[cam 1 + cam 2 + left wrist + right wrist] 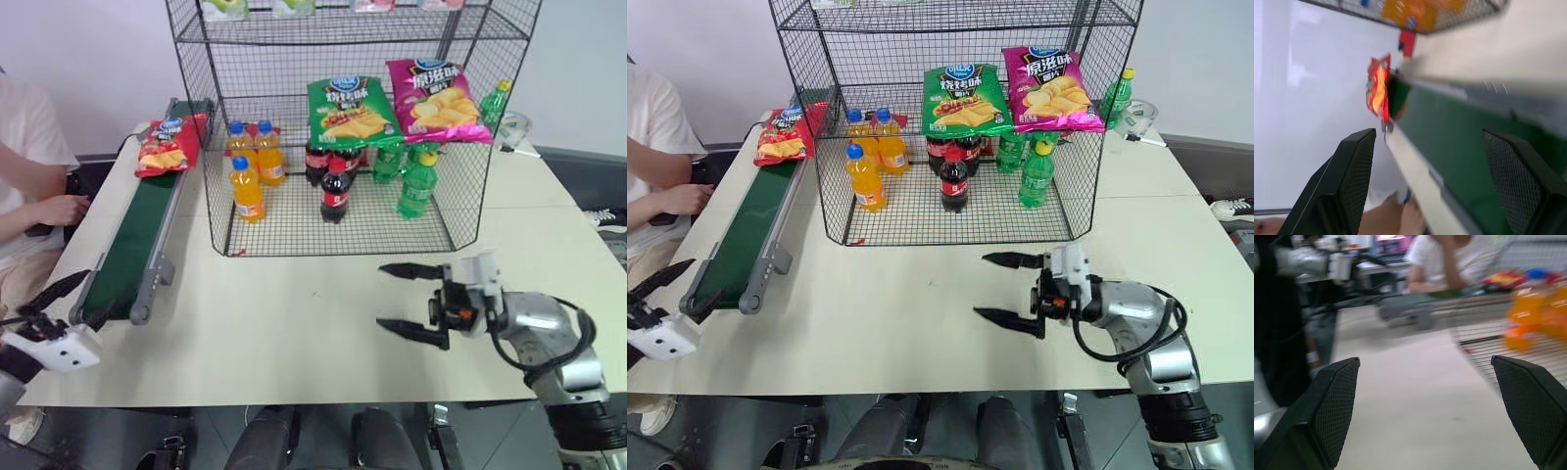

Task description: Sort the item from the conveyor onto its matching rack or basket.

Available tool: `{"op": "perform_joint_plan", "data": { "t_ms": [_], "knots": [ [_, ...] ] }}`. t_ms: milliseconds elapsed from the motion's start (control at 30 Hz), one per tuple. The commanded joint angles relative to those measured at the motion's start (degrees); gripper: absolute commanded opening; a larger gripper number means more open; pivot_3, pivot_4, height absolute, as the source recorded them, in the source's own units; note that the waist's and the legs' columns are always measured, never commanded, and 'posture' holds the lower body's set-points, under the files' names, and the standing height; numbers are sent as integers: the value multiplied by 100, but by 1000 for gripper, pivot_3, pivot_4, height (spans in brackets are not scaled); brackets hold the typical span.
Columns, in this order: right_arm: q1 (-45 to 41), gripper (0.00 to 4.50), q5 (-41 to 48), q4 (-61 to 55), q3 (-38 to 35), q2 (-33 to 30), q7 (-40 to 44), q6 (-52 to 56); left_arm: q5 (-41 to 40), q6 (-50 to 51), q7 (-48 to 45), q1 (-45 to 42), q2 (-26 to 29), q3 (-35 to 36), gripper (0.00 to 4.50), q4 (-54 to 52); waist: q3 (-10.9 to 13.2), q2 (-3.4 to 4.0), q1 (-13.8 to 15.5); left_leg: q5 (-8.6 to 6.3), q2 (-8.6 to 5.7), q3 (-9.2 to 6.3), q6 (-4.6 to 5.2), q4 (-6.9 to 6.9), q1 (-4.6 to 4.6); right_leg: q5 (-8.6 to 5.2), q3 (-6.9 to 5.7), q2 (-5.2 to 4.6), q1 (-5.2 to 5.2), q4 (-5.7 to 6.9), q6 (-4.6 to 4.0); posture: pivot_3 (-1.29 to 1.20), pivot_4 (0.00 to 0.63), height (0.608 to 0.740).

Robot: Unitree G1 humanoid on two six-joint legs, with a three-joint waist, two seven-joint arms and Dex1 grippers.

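While the red chip bag (pixel 170 143) is lying at the far end of the conveyor (pixel 137 245), just beside the left wall of the black wire rack (pixel 343 127), I am seeing both grippers standing well short of it. My left gripper (pixel 61 302) is hovering off the near left corner of the table (pixel 294 323), close to the near end of the belt, its two black fingers (pixel 1347 181) spread wide and holding nothing; its wrist view is looking up the green belt toward the red bag. My right gripper (pixel 409 301) is hanging over the bare tabletop in front of the rack, pointing across toward the conveyor side, fingers (pixel 1327 411) likewise spread apart and empty. Inside the rack, a green chip bag (pixel 351 110) and a pink chip bag (pixel 436 100) are leaning side by side above the bottles: orange drink bottles (pixel 249 171) at the left, dark cola bottles (pixel 333 181) in the middle, green bottles (pixel 416 181) at the right. A person in a white shirt (pixel 29 166) is sitting at the table's left edge, beside the conveyor, one hand (pixel 61 209) resting near it.
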Motion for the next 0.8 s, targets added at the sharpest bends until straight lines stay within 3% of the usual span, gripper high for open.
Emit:
{"op": "perform_joint_plan", "data": {
  "t_ms": [33, 300, 800],
  "knots": [
    [-187, 4500, -66, 75, 134, 39, 232, -162, 784, 234, 1051, 210, 203, 138, 3565, -206, 0, 0, -5, 0, 0, 0, 0, 0, 0, 0, 0, 1, 0, 0, 0, 0, 150, 740],
    [-470, 4500, -228, 454, 222, 311, 176, -378, 1411, 1146, 2132, 678, 127, -183, 3565, -573, 0, 0, -8, 0, 1, 1, -1, -2, 4, 2, -1, 6, 1, 2, 3, 0, 150, 740],
    [-500, 4500, -385, 727, 169, 348, 132, -618, 1315, 2110, 2471, 1262, -66, -685, 3565, -1181, -1, -1, -8, -1, 1, 1, -1, -1, 9, 1, -1, 5, 1, 11, 3, 0, 150, 740]
  ]
}}
